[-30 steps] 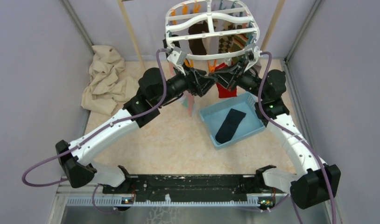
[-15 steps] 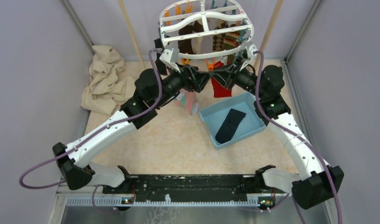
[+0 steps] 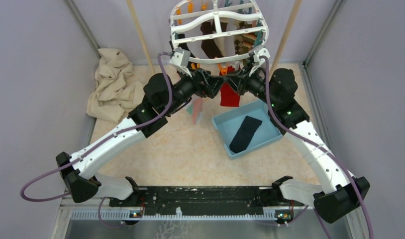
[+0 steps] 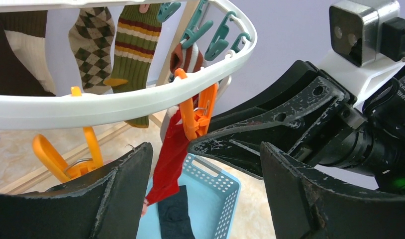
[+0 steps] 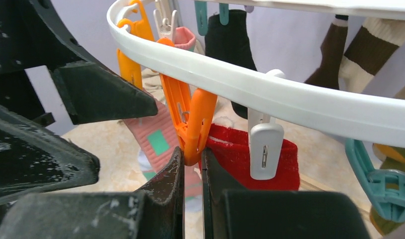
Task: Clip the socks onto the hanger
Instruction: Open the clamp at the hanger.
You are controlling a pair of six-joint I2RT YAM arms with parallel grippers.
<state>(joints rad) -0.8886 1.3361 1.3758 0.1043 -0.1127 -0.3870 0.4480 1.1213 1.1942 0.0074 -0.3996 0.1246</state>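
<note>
Hanger (image 4: pixel 116 102) swung leftward since second ago; red sock (image 3: pixel 230 95) now hangs from orange peg (image 4: pixel 198 117). Right hand (image 5: pixel 192 164) pinched together on peg, left hand (image 4: pixel 204 149) spread. Navy sock (image 3: pixel 245 133) unclipped, in basket (image 3: pixel 266 130).

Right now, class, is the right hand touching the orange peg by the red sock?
Touching. The right wrist view shows the orange peg pinched at its lower end by the right hand.

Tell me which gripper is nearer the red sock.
Right. The right gripper is pinched on the lower end of the orange peg, just beside the top edge of the red sock. The left gripper is open and apart from it, the sock hanging beyond its fingers.
</note>
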